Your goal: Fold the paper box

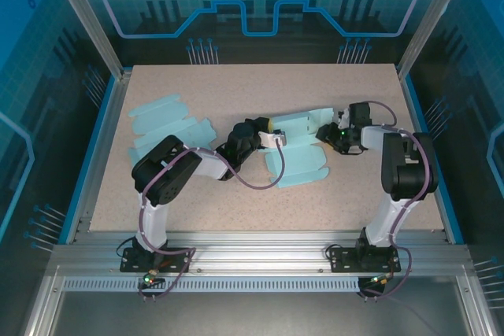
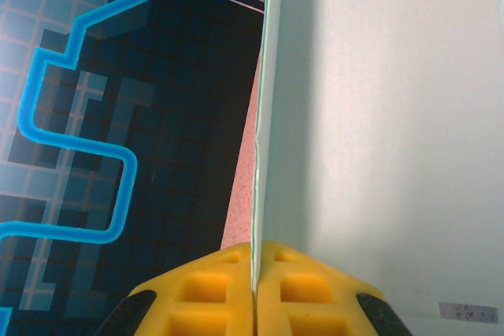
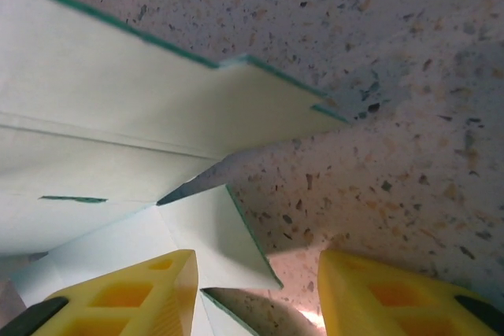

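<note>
The top external camera looked down from high behind the arm bases at 6 o'clock, far enough back to take in the whole table (image 1: 197,210). The left wrist camera sat tight against the paper box (image 2: 394,155), sighting along its edge toward 12 o'clock over the left gripper (image 2: 254,256). The right wrist camera faced steeply down, close to the tabletop, with the right gripper (image 3: 256,265) at 6 o'clock. All three views shared the paper box.
</note>
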You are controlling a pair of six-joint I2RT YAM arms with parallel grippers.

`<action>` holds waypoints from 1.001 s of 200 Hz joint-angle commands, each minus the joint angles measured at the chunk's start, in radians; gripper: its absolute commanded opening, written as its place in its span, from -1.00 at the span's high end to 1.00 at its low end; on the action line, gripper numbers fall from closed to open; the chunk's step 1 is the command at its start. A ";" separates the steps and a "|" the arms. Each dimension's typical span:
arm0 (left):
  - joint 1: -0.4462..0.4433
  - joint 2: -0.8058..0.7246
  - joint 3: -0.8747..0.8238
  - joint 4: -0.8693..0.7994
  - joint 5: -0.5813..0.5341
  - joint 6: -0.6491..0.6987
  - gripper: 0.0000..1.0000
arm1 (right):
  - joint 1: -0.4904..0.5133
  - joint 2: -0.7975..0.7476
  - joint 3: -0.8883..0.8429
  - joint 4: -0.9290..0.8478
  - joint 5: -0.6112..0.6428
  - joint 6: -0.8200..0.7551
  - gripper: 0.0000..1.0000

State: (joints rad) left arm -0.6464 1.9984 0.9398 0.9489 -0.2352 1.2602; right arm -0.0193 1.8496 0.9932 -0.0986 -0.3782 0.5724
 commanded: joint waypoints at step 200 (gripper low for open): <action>-0.010 0.049 0.049 0.018 0.005 0.011 1.00 | 0.140 0.010 -0.066 0.274 -0.099 0.157 0.40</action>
State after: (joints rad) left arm -0.6453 2.0304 0.9638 0.9485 -0.2466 1.2602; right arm 0.0891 1.8458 0.9390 0.1375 -0.4580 0.6994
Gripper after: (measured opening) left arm 0.075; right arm 0.304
